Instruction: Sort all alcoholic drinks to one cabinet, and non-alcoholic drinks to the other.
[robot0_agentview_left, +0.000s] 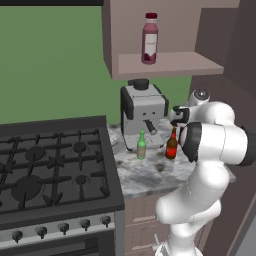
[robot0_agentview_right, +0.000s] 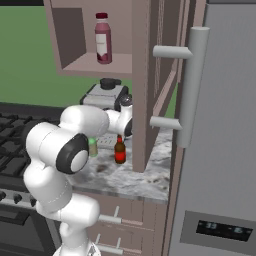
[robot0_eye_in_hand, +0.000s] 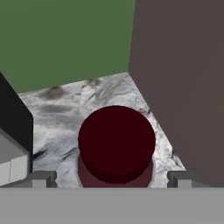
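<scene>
Left base view shows you the arm (robot0_agentview_left: 210, 165) rising from the lower right of the frame, its white elbow bent high and the wrist folded back toward the centre right, above the marble surface (robot0_agentview_left: 145, 175). In the hand view the gripper (robot0_eye_in_hand: 111, 177) looks straight down on a dark maroon bottle (robot0_eye_in_hand: 116, 143); its two fingertips stand released, wide apart, one at each side of the round dark cap at the bottom of the frame, touching nothing you can see.

Count four drinks. One pink bottle (robot0_agentview_left: 149, 39) with a white label and dark red cap stands upright on the open cabinet shelf (robot0_agentview_left: 170, 64) at the top centre. One maroon bottle sits under the gripper on the surface, beside the brown cabinet wall. Two small long-necked bottles stand upright mid-frame in front of the coffee machine (robot0_agentview_left: 143, 112): one amber-brown with a red label (robot0_agentview_left: 172, 145), and one slimmer green bottle (robot0_agentview_left: 142, 145) with a pale label, near each other but apart.
</scene>
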